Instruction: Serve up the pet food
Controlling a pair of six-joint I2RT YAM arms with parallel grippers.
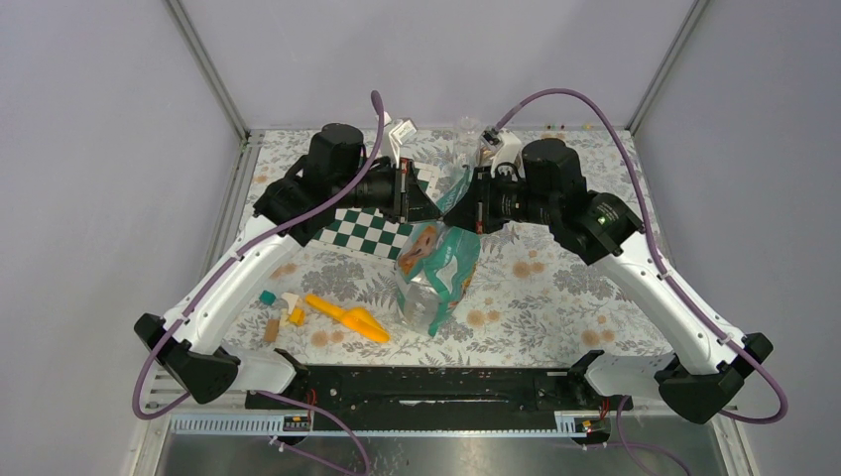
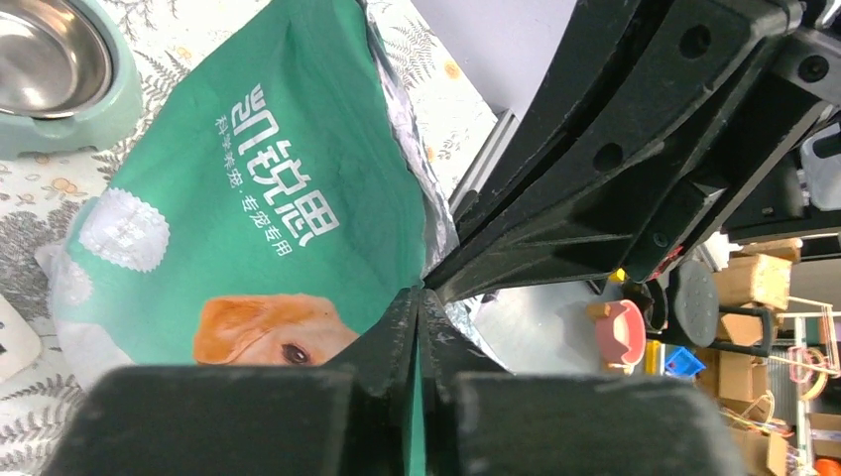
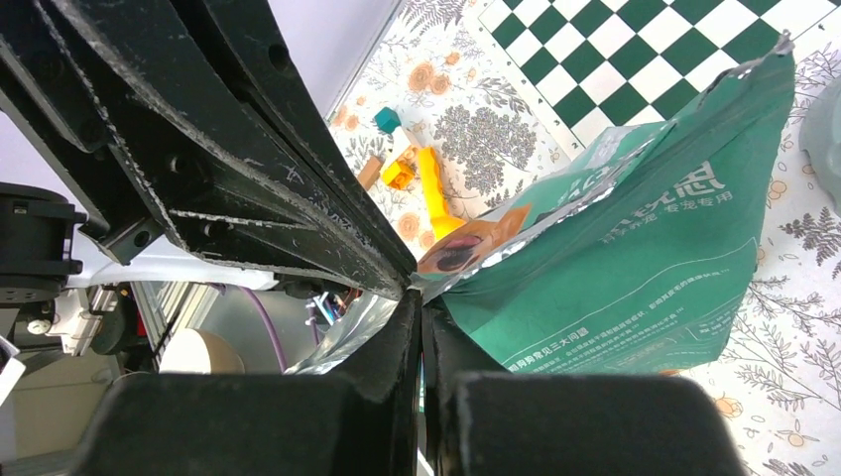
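Here, the left claw (image 2: 419,297) is clenched on the silver-lined top edge of the teal-green bag (image 2: 268,188). The right claw (image 3: 421,302) is clenched on that same edge, and the two claws meet tip to tip. The bag's body runs down from the two claws, while the pet food itself shows in no view, so its place cannot be told. An orange scoop (image 1: 347,318) lies on the flowered bench (image 1: 536,297) nearer the arm bases than the left claw, and a steel bowl (image 2: 117,99) sits past the bag from it.
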